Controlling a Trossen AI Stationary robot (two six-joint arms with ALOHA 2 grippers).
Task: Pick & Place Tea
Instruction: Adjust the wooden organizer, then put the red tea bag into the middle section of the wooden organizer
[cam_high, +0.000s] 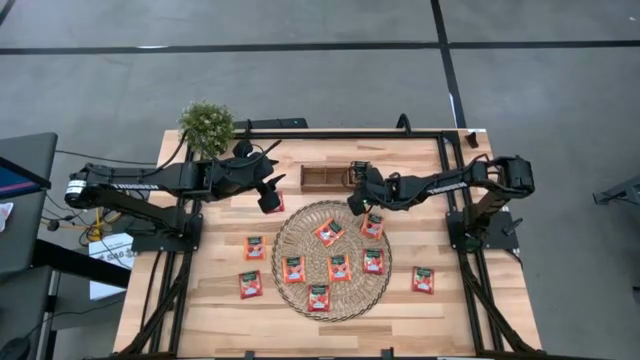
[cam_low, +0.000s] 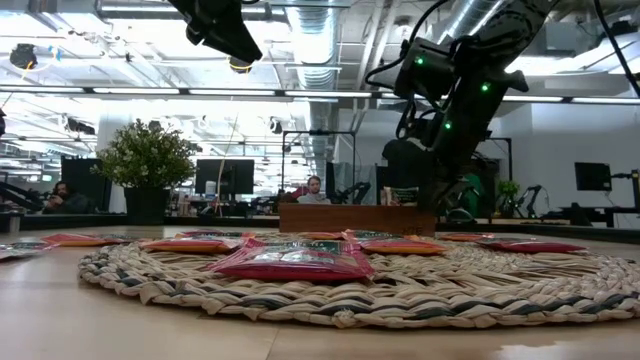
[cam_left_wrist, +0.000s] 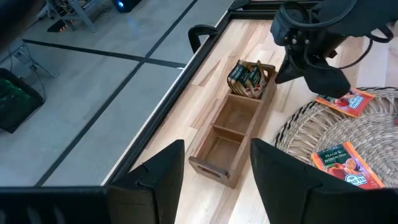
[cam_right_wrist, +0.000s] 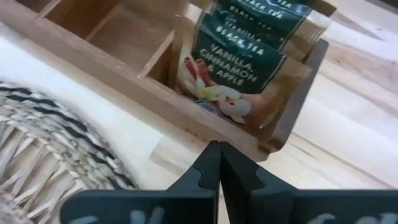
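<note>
By the tray, right gripper hangs closed and empty beside its filled end slot, left gripper hovers open, tea spread flat on mat and table for easy picking.

- "BLACK TEA" and "VANILLA, CINNAMON & APPLE" stand in pale letters on the dark green sachets upright in the end compartment of the wooden tray.
- "PEACH & PASSION FRUIT" stands on an orange sachet on the straw mat.
</note>
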